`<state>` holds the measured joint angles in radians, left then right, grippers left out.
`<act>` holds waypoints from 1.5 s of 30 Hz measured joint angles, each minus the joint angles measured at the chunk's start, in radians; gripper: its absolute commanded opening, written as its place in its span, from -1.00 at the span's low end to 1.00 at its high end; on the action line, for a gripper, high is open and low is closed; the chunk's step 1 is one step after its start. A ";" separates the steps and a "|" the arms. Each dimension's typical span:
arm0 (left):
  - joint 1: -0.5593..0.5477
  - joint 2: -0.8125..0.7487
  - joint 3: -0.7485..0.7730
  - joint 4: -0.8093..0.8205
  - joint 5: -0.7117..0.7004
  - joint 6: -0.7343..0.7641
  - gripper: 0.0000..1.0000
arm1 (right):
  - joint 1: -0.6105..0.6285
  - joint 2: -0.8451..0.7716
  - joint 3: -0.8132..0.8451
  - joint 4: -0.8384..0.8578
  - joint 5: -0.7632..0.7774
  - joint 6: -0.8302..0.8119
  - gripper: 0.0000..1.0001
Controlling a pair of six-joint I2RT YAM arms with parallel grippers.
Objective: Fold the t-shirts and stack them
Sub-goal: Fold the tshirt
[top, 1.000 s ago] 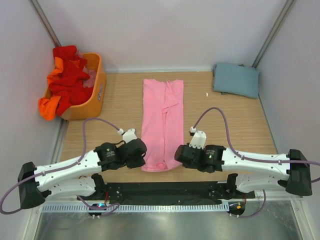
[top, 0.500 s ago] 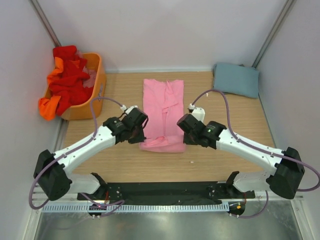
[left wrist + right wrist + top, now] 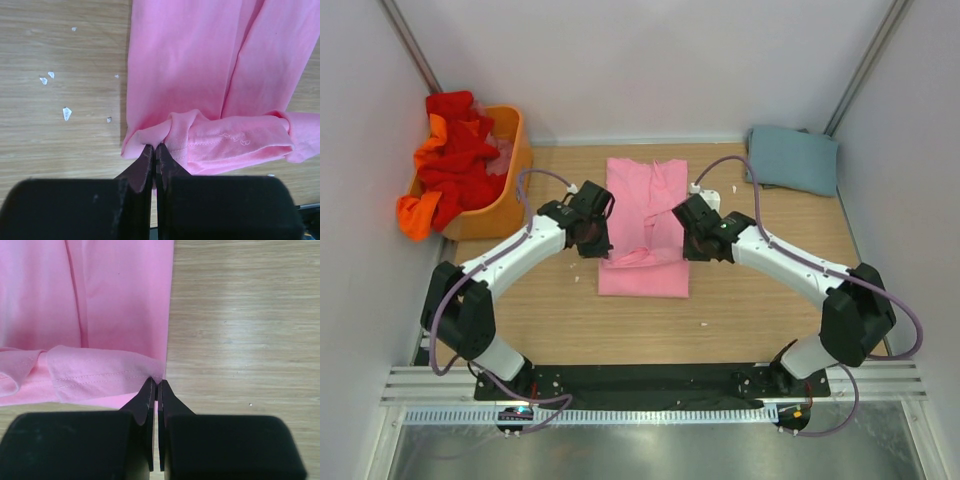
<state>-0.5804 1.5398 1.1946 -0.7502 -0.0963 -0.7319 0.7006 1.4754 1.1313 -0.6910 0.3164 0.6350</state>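
A light pink t-shirt point(image 3: 645, 195) lies lengthwise in the middle of the table, its near end lifted and doubled back over itself. My left gripper point(image 3: 601, 250) is shut on the hem's left corner point(image 3: 150, 136). My right gripper point(image 3: 690, 245) is shut on the hem's right corner point(image 3: 157, 374). Both hold the stitched hem point(image 3: 95, 372) a little above the flat cloth. A folded grey-blue t-shirt point(image 3: 792, 159) rests at the back right. Red and orange t-shirts point(image 3: 450, 160) are piled in the basket at the back left.
The orange plastic basket point(image 3: 510, 195) stands against the left wall. White walls close in the table on three sides. Small white flecks point(image 3: 55, 95) lie on the wood left of the pink shirt. Bare wood point(image 3: 770, 260) runs along both sides of the shirt.
Both grippers have carried the pink shirt's near hem away from the table's front edge toward the back, doubling the lower part over the rest. The arms have stretched out.
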 measured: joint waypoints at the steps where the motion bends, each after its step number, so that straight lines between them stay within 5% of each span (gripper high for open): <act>1: 0.010 0.015 0.013 0.001 0.006 0.008 -1.00 | -0.008 0.015 0.005 0.006 -0.006 -0.008 -0.98; 20: 0.130 0.285 0.182 0.019 0.090 0.084 -1.00 | -0.118 0.300 0.183 0.062 -0.059 -0.094 -0.97; 31: 0.144 0.385 0.294 0.017 0.123 0.112 -0.99 | -0.154 0.334 0.226 0.058 -0.051 -0.111 -0.97; 36: 0.155 0.449 0.337 -0.001 0.125 0.111 -0.86 | -0.170 0.408 0.267 0.062 -0.066 -0.118 -0.67; 38: 0.164 0.478 0.371 -0.018 0.124 0.113 -0.54 | -0.181 0.452 0.302 0.060 -0.076 -0.127 -0.42; 39: 0.169 0.499 0.407 -0.039 0.123 0.111 -0.23 | -0.189 0.479 0.332 0.050 -0.078 -0.136 -0.08; 42: 0.200 0.559 0.531 -0.093 0.120 0.116 0.00 | -0.225 0.564 0.460 0.019 -0.089 -0.174 0.37; 45: 0.232 0.612 0.678 -0.148 0.118 0.122 0.21 | -0.278 0.632 0.631 -0.027 -0.098 -0.214 0.40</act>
<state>-0.3485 2.1521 1.8721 -0.8978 0.0216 -0.6098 0.4229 2.1071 1.7626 -0.7185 0.2184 0.4210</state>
